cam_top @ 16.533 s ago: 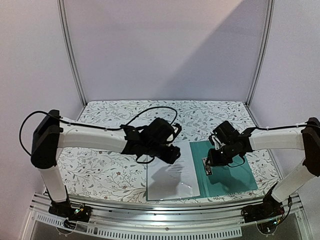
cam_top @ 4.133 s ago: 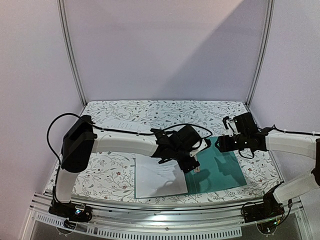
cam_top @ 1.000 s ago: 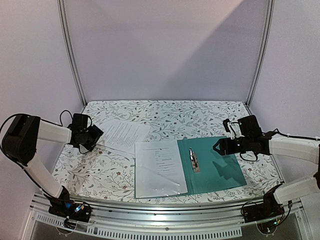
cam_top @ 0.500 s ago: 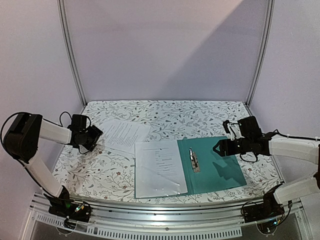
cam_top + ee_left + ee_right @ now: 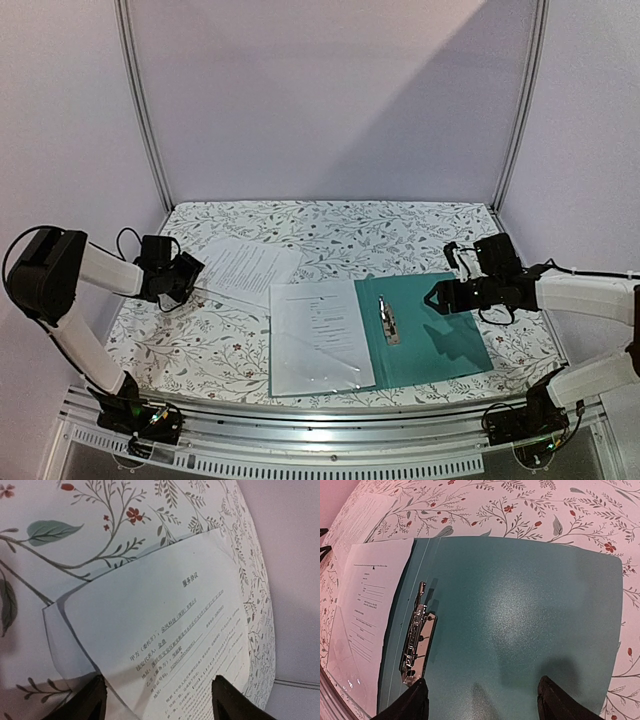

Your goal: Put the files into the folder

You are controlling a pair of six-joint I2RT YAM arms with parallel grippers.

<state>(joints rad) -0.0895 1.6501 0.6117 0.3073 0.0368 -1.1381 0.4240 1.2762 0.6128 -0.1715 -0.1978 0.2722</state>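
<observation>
1. Files [image 5: 245, 268] lie loose at the back left of the floral worktop [image 5: 400, 235]. Their near corner reaches towards the left leaf of the open folder [image 5: 430, 335], and I cannot tell whether they overlap.
2. A few seconds ago the left arm stretched across the folder, over the silver clip [image 5: 388, 320]. Now it has drawn back, and the left hand [image 5: 192, 274] sits at the left edge of the loose files. Over the last second it has barely shifted, and the right hand [image 5: 435, 297] has kept its place.
3. The folder lies flat near the front edge, with one printed sheet [image 5: 320, 335] on its left leaf. The clip lies along the spine, and the right leaf is bare teal.
4. The left hand's fingers [image 5: 95, 702] stand wide apart and grip nothing. A corner of the files [image 5: 165, 630] lies between them.
5. The right hand [image 5: 482, 702] hangs low over the folder's right leaf [image 5: 520, 620], spread wide and empty, throwing a shadow on the teal.
6. The left wrist view shows a second sheet's edge peeking from under the top one, which the overhead view cannot resolve. The right wrist view shows the clip [image 5: 416, 640] close up, beside the filed sheet [image 5: 370, 610].
</observation>
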